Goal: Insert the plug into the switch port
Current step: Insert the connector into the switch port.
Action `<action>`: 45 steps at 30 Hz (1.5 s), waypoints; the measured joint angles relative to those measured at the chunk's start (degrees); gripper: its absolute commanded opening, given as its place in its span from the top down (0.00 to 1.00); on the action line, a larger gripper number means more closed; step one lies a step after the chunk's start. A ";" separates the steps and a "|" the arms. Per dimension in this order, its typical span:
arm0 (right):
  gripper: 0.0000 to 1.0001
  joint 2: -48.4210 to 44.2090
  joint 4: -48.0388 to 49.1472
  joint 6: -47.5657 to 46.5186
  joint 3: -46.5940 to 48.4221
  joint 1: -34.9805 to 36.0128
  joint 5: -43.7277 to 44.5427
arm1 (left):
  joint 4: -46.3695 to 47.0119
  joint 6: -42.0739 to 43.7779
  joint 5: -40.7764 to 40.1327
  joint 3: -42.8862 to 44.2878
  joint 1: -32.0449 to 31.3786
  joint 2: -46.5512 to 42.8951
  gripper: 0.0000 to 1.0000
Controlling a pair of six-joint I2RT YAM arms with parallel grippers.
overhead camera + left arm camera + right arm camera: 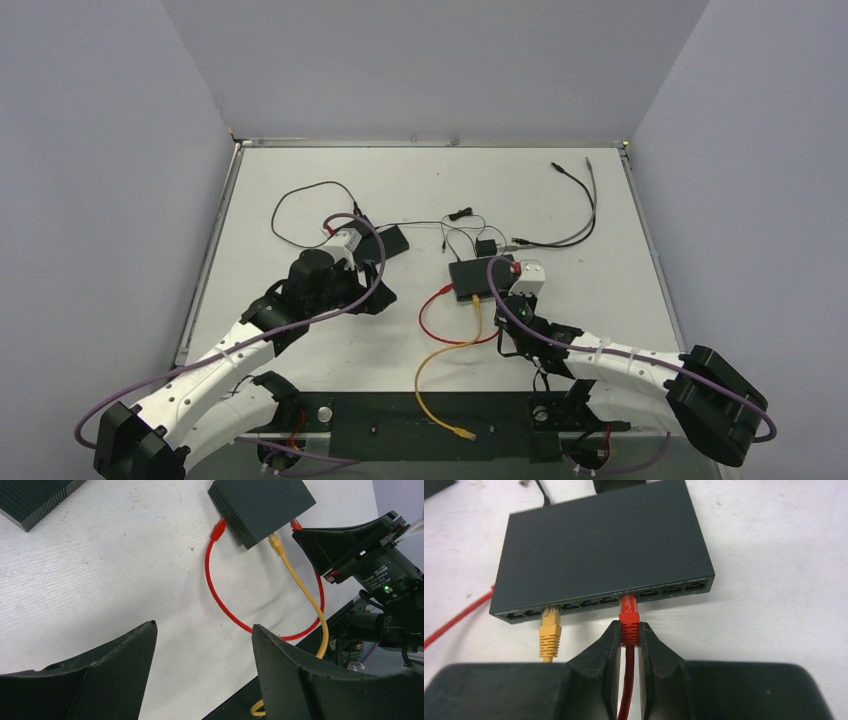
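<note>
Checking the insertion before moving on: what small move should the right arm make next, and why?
Probably a short push straight toward the switch. The right gripper, jaws shut, holds the red plug; its nose is in a front port, but I cannot tell whether it is fully seated.

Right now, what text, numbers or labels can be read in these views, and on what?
"2", apparently: on the red plug in the right claw.
Embossed name on the switch top: too faint to read.
Print over its ports: too small.
The white label on the right arm's motor: blurred.
</note>
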 measured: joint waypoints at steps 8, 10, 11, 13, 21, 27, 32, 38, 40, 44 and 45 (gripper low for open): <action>1.00 13.07 0.46 1.60 5.95 -6.99 -0.83 | 1.03 0.00 1.22 0.00 0.37 1.42 0.32; 1.00 16.92 0.76 1.60 9.18 -9.07 -1.33 | 1.25 0.00 1.42 0.02 0.55 1.64 0.32; 1.00 18.62 0.74 1.64 10.71 -10.14 -1.70 | 1.25 0.00 1.44 0.11 0.63 1.79 0.32; 1.00 22.47 0.81 1.81 14.64 -13.33 -3.32 | 1.29 0.02 1.46 0.33 0.74 2.03 0.32; 0.96 34.91 1.68 1.88 26.58 -22.05 -11.85 | 1.60 0.37 1.66 0.63 1.40 2.05 0.32; 0.70 42.49 1.31 0.92 34.49 -22.32 -15.82 | 1.66 0.39 1.84 0.66 1.88 2.84 0.32; 0.57 39.69 0.07 -0.83 34.64 -22.32 -15.54 | 1.66 0.39 2.12 0.66 2.27 3.13 0.32; 0.46 29.70 -2.99 -5.60 35.10 -22.32 -11.61 | 2.03 0.39 2.47 0.66 2.80 3.13 0.32; 0.45 27.61 -3.52 -7.48 36.48 -22.32 -10.12 | 2.40 0.39 2.58 0.66 2.93 3.13 0.32; 0.44 27.04 -3.48 -11.23 40.83 -22.32 -8.17 | 3.13 0.37 2.86 0.66 3.15 3.23 0.32; 0.44 27.04 -3.26 -11.76 41.38 -22.32 -8.13 | 3.19 0.39 2.89 0.66 3.26 3.23 0.32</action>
